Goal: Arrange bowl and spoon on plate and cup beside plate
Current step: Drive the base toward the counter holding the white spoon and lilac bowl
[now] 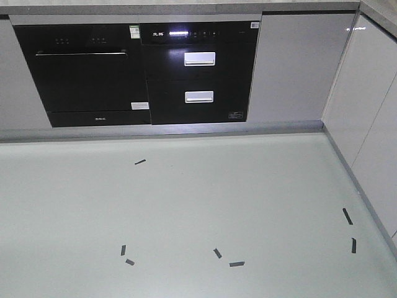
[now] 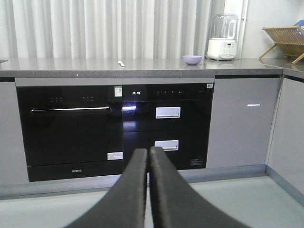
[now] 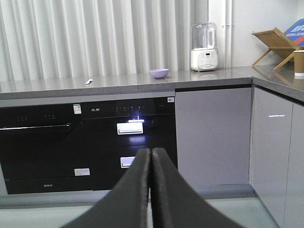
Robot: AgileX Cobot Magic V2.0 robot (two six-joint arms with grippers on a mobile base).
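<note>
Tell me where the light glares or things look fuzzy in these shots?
Front view: the display blooms white-violet. Left wrist view: a glare spot on the black door; the left hand is a dark, detail-less shape. Right wrist view: a bluish glint above the drawer handle, a bright streak on the cabinet.

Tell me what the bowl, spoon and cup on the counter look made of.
Bowl: probably plastic; lilac, opaque, smooth and plain with a soft sheen.
Spoon: too small to be sure; pale and opaque, possibly plastic.
Cup: looks like paper; matte brown wall with a white rim and a white base band, partly cut off by the frame edge.
</note>
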